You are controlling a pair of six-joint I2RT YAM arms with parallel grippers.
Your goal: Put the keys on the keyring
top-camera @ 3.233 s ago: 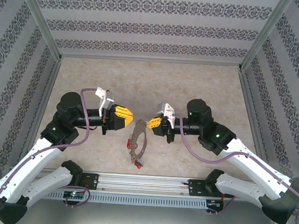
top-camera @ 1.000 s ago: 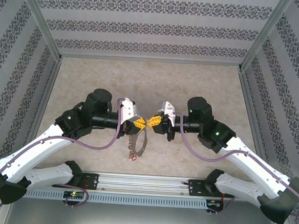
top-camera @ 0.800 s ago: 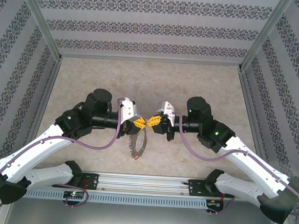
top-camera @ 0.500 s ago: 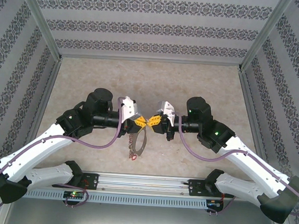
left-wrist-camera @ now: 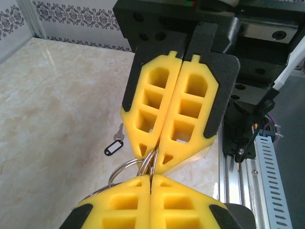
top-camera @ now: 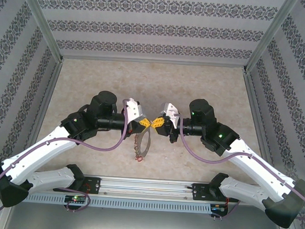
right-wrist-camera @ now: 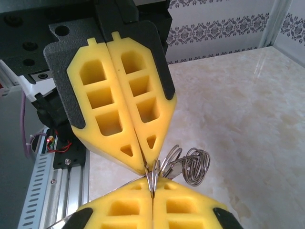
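— Beige marble desk (top-camera: 196, 86), patterned walls (top-camera: 158, 28) on three sides. Where are the arms?
— Meeting tip to tip over mid-desk. Left end effector (top-camera: 145, 124) and right end effector (top-camera: 156, 124) point straight at each other, tips touching or nearly so.
— Jaw state?
— Both closed. Wrist views show the yellow pads pressed together on each one, with thin wire of the keyring (top-camera: 142, 143) pinched at the tips of both.
— Where's the hoop itself?
— Hanging just below the two tips, with small keys and something red at its lower end. Can't tell if that end touches the desk. A few small split rings (right-wrist-camera: 191, 167) stick out just beside the right end effector's tips.
— And the black-tag key (left-wrist-camera: 114, 146)?
— Flat on the desk, below the end effectors and off to one side, apart from both and from the hoop. Silver blade points away from the left end effector, black oval tag nearer it.
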